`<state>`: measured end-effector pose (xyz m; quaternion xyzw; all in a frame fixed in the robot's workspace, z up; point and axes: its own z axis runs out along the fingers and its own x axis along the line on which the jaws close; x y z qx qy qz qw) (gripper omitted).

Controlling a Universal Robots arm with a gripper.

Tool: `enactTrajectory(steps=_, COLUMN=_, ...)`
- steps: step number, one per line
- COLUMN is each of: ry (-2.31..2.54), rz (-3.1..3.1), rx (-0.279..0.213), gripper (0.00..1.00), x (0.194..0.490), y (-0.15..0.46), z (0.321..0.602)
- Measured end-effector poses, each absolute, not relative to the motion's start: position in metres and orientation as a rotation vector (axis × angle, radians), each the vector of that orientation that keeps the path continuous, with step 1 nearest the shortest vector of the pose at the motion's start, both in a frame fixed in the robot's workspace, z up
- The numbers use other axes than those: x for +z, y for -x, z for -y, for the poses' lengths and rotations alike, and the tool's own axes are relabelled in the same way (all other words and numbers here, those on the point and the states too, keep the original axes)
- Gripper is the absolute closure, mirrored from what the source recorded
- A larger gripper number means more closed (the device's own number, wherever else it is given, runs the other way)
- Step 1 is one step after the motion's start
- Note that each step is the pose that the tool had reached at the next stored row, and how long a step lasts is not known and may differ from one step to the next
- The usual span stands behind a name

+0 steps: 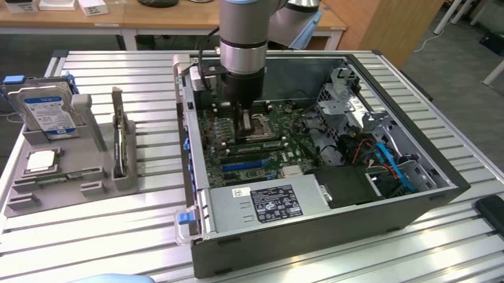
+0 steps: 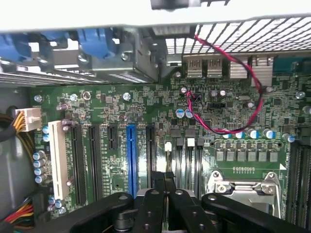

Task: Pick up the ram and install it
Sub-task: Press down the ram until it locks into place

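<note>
The pincer [image 2: 164,187] is closed with nothing visibly in its grip, low over the motherboard [image 1: 260,150] inside the open computer case [image 1: 409,203]. The ram [image 1: 118,138] stands upright in its slot on the motherboard, under the pincer.

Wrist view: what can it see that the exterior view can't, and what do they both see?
Wrist view alone: a looping red wire and a white slot up close. Exterior view alone: the gray holder outside the computer case, carrying a hard drive, a silver processor chip and another ram stick standing on edge. Both: the green motherboard with its blue slot and processor socket, and the gripper, shut, low over the board.
</note>
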<state>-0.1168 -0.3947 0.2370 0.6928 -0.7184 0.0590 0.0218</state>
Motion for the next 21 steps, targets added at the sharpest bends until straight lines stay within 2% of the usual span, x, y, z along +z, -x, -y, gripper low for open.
enactTrajectory(steps=11, ry=-2.148, rz=2.228, rx=0.166, gripper=0.90, x=0.249, y=0.112, z=0.395)
enactTrajectory(steps=15, ry=-2.169, rz=2.251, rx=0.118, gripper=0.90, x=0.263, y=0.084, z=0.395)
enactTrajectory(steps=21, ry=-2.166, rz=2.247, rx=0.094, gripper=0.90, x=0.276, y=0.075, z=0.395)
